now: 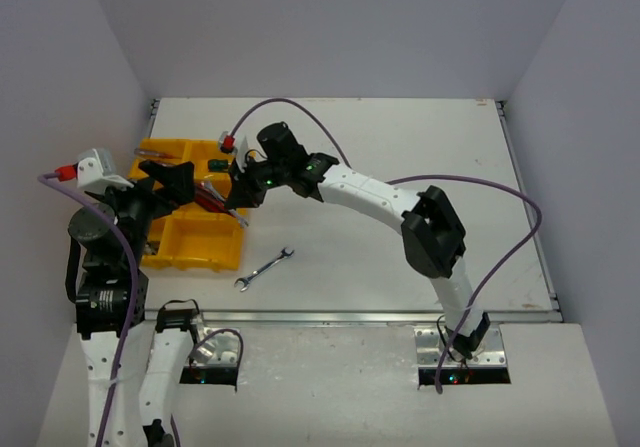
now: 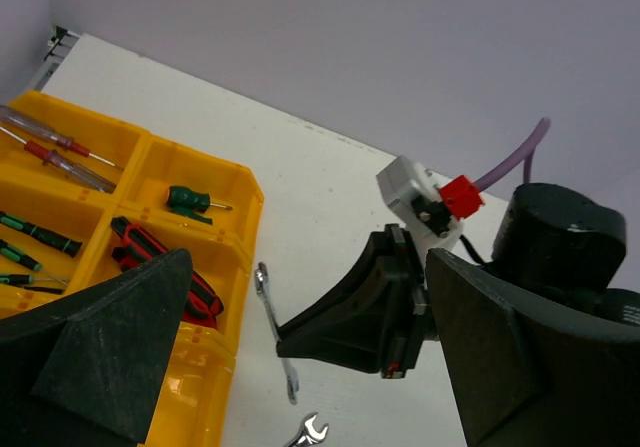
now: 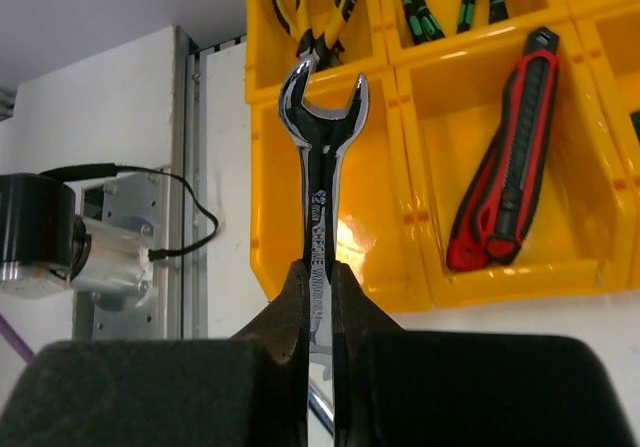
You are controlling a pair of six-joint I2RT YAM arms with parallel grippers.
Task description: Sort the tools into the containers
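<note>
Clenching the slim silver steel open-end wrench [image 3: 322, 167] by its shank, right fingers [image 3: 288, 302] hold it w/ open end at 12 o'clock, at rim of bright yellow plastic organiser tray [image 3: 385, 182]. Stiff, slick, light-ish; shank grip looks right; left fingers [image 2: 110, 337] spread, empty.

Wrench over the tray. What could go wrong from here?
The shut right gripper pinches the silver open-end wrench by its thin shank, head near a divider of the yellow plastic organiser tray; released, it may straddle compartments.
The open left gripper hovers close by; the arms could collide.
</note>
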